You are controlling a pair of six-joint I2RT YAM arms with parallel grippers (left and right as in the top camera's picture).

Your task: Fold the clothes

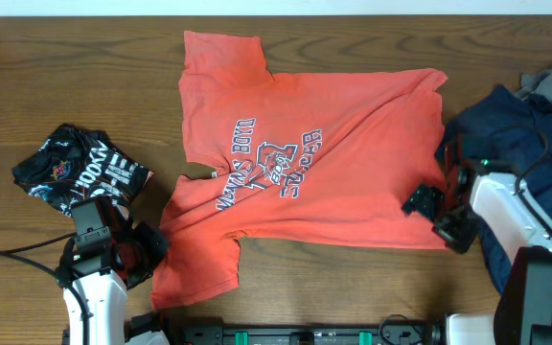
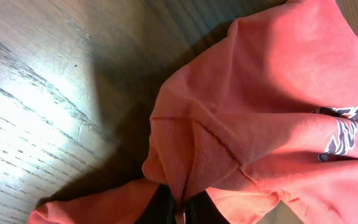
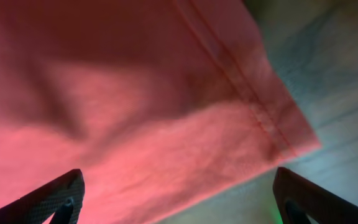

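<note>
The coral-red T-shirt (image 1: 343, 182) lies spread across the middle of the table, its navy lettering (image 1: 276, 163) facing up, with creases running across the body. My left gripper (image 1: 149, 251) is at the shirt's near-left part and is shut on a pinched fold of coral fabric (image 2: 185, 155). In the left wrist view that gripper (image 2: 179, 216) sits at the bottom edge. My right gripper (image 1: 436, 216) stands open at the shirt's right hem. In the right wrist view its fingertips (image 3: 64, 198) flank the hem corner (image 3: 278, 134) without touching it.
A crumpled black garment with white lettering (image 1: 80, 171) lies at the left, just beyond my left arm. A navy garment (image 1: 530, 144) is heaped at the right edge, partly under my right arm. Bare wooden table (image 1: 65, 77) shows at the far left.
</note>
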